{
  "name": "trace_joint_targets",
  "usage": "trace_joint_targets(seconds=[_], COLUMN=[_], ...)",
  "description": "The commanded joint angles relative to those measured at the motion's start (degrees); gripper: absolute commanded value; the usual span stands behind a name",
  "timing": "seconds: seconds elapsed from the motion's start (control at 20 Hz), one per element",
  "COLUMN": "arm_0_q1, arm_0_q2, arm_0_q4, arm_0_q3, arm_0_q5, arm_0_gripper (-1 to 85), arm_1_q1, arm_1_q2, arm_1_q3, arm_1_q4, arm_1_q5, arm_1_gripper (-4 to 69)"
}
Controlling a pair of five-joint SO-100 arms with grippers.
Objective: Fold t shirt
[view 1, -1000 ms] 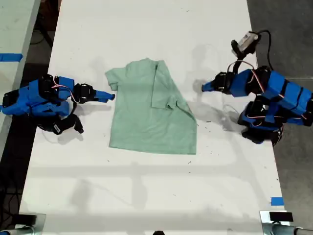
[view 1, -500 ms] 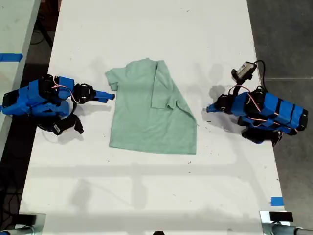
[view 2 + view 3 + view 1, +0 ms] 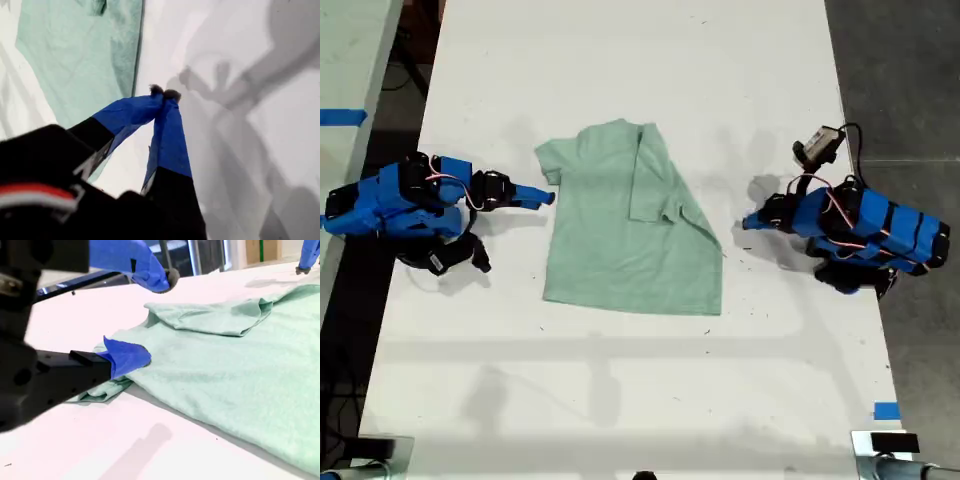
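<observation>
The pale mint-green t shirt lies flat on the white table, with its side at the exterior view's right folded over onto the body. My first gripper is shut with nothing in it, low over the table a short way off that folded side. The first wrist view shows its fingertips pressed together beside the t shirt. My second gripper is at the sleeve on the exterior view's left. It stands open, its lower finger at the sleeve's edge of the t shirt.
Both blue arms rest at the table's side edges in the exterior view. A strip of blue tape marks the table's near right corner there. Another table with blue tape stands beyond the left edge, dark floor beyond the right.
One second ago my first arm was raised and stretched further; it has drawn back and dropped low to the table. The second arm and the t shirt have not moved.
</observation>
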Motion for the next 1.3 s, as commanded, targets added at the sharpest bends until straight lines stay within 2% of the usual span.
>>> trace_joint_targets(seconds=[0.0,0.15,0.3,0.35,0.45,0.5,0.55,0.6,0.65,0.7,0.75,0.8,0.95,1.25], arm_0_q1=[0.26,1.49,8.44,10.63,13.71,12.74,12.22,11.69,9.05,6.94,6.33,5.80,3.96,4.75], arm_0_q2=[0.44,0.44,0.70,0.70,0.70,0.70,0.70,0.70,0.70,0.70,0.70,0.70,0.70,0.70], arm_0_q4=[0.09,-0.09,-1.05,-0.88,2.55,1.05,0.53,0.26,-0.35,-0.18,0.18,-0.79,-1.49,-0.26], arm_0_q3=[0.53,0.62,-3.34,-2.81,-1.32,-1.05,-1.67,-1.85,-2.29,-3.34,-4.04,-4.22,0.00,0.97], arm_0_q5=[0.26,4.22,-10.81,-18.72,-24.96,-31.82,-34.10,-33.75,-29.53,-26.02,-26.37,-26.37,-22.76,-23.29], arm_0_gripper=[19.3,19.3,17.3,17.5,17.2,18.1,24.2,27.4,25.0,17.0,3.9,-0.1,-0.1,-0.1], arm_1_q1=[-0.70,-0.62,-0.62,-0.62,-0.70,-0.70,-0.70,-0.79,-0.79,-0.79,-0.79,-0.79,-0.79,-0.97], arm_1_q2=[0.79,0.79,0.79,0.79,0.79,0.79,0.79,0.79,0.79,0.79,0.79,0.79,0.79,0.79], arm_1_q3=[2.64,2.64,2.64,2.64,2.64,2.64,2.64,2.64,2.64,2.64,2.64,2.64,2.64,2.72], arm_1_q4=[-0.26,-0.26,-0.26,-0.26,-0.26,-0.26,-0.26,-0.26,-0.18,-0.18,-0.18,-0.18,-0.09,0.26], arm_1_q5=[0.62,0.70,0.79,0.79,0.79,0.79,0.79,0.79,0.79,0.79,0.88,0.97,1.23,2.46], arm_1_gripper=[-0.5,-0.5,-0.5,-0.5,-0.5,-0.5,-0.5,-0.5,-0.5,-0.5,-0.5,-0.5,-0.5,-0.5])
